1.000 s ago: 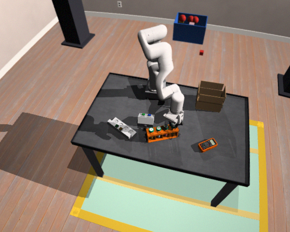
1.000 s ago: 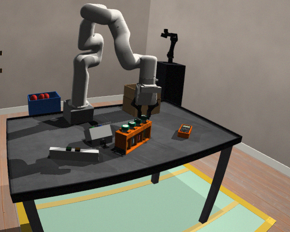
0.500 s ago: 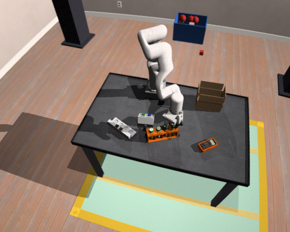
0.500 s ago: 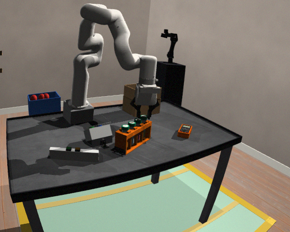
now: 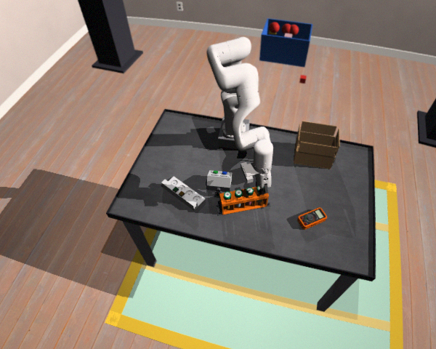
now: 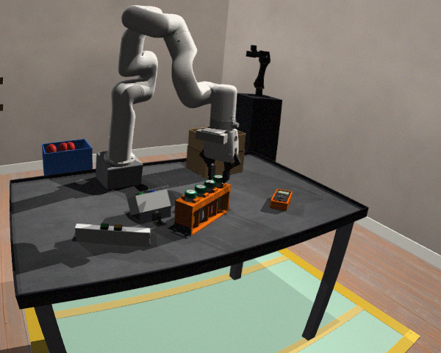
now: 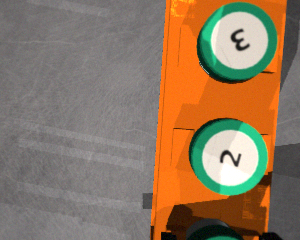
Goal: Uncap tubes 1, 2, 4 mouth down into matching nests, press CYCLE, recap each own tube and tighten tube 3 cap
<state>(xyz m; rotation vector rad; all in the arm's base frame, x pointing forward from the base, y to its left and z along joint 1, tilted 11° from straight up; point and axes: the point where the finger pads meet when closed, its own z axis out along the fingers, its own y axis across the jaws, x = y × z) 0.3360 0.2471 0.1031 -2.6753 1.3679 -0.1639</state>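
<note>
The orange decapping station (image 5: 243,201) stands mid-table with four green-rimmed caps on its tubes. In the wrist view cap 3 (image 7: 237,41) and cap 2 (image 7: 229,156) sit on their tubes, and cap 1 (image 7: 212,232) is cut off by the bottom edge. My gripper (image 6: 217,175) points straight down over tube 1 at the end of the rack. Its fingers stand on either side of cap 1, slightly apart from it, so the gripper is open. The white cap tray (image 5: 183,192) lies to the side, its nests empty and its lamps (image 6: 111,226) dark. The grey key housing (image 5: 219,178) stands behind the rack.
An orange multimeter (image 5: 312,217) lies on the table beyond the rack's tube 1 end. A cardboard box (image 5: 316,144) stands at the back near the arm's base.
</note>
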